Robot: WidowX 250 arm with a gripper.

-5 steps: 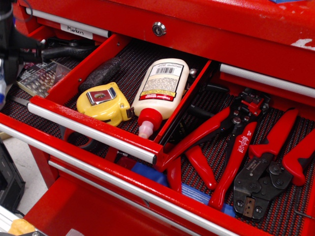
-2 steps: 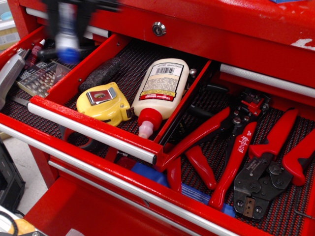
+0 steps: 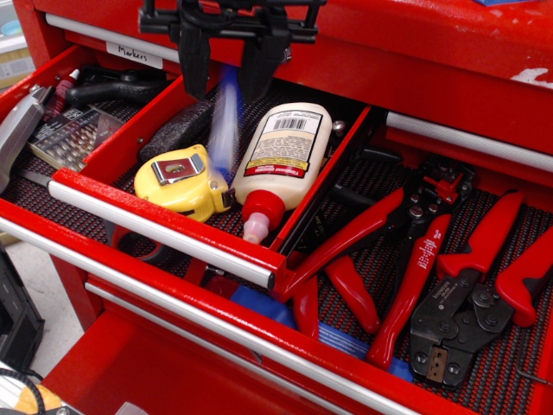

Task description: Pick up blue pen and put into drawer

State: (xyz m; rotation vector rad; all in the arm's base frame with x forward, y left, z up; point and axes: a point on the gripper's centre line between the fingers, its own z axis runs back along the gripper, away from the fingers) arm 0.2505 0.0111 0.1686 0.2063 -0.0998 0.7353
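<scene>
My gripper hangs at the top of the view, over the back of the narrow red drawer, which stands pulled out with its silver bar handle in front. The black fingers stand apart. The blue pen shows as a blurred, near-upright whitish-blue streak just below and between the fingers, above the black mesh liner between the tape measure and the glue bottle. Neither finger visibly touches it.
In the drawer lie a yellow tape measure, a white glue bottle and a dark tool. Red pliers and crimpers fill the wide drawer on the right. A bit case and red-capped marker lie at left.
The gripper has swept from the far left to above the narrow drawer, carrying the pen. Its fingers now stand apart and the pen is a blurred streak below them.
</scene>
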